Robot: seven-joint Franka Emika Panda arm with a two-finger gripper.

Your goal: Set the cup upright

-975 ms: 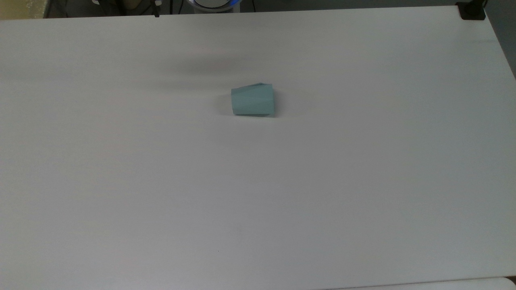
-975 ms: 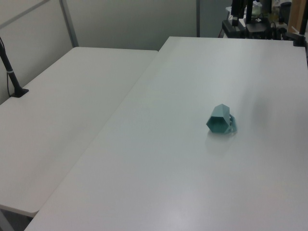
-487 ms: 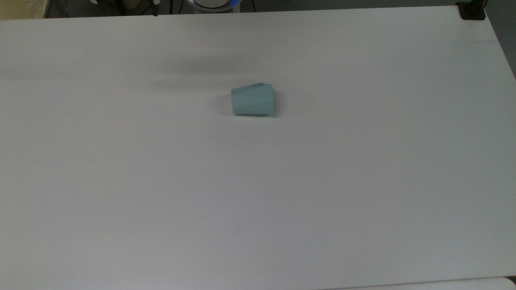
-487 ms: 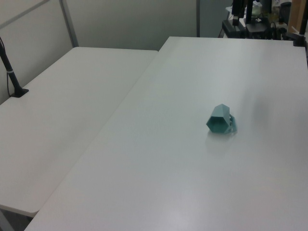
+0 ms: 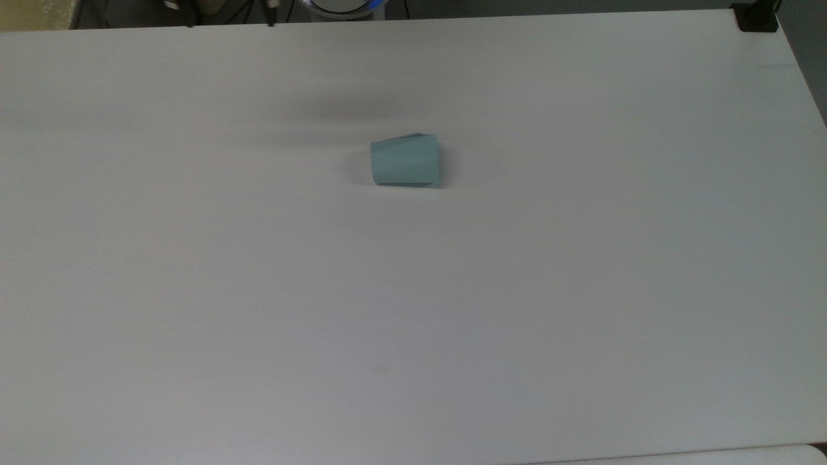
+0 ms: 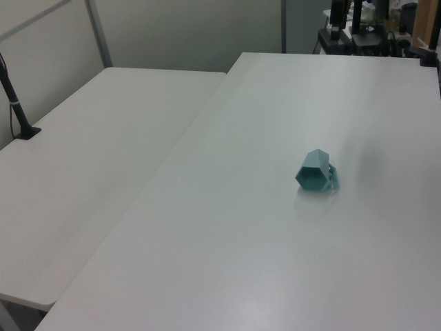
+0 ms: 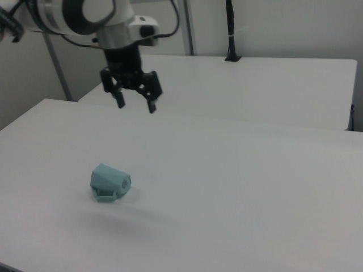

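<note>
Arm (image 7: 85,17): cut off by the right view's top and left edges. Cup (image 5: 405,161): handle hidden beneath the body in the top view; opening facing the camera in the left view. Table (image 6: 227,262): cut by frame edges.

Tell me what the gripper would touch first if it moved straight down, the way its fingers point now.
Probably the bare table. The open gripper hangs above it, and the cup seems to lie nearer the camera, though depth is unclear.

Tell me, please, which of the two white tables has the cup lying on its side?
The table under the gripper; the cup lies tipped on it, while the far table carries just a black post.
</note>
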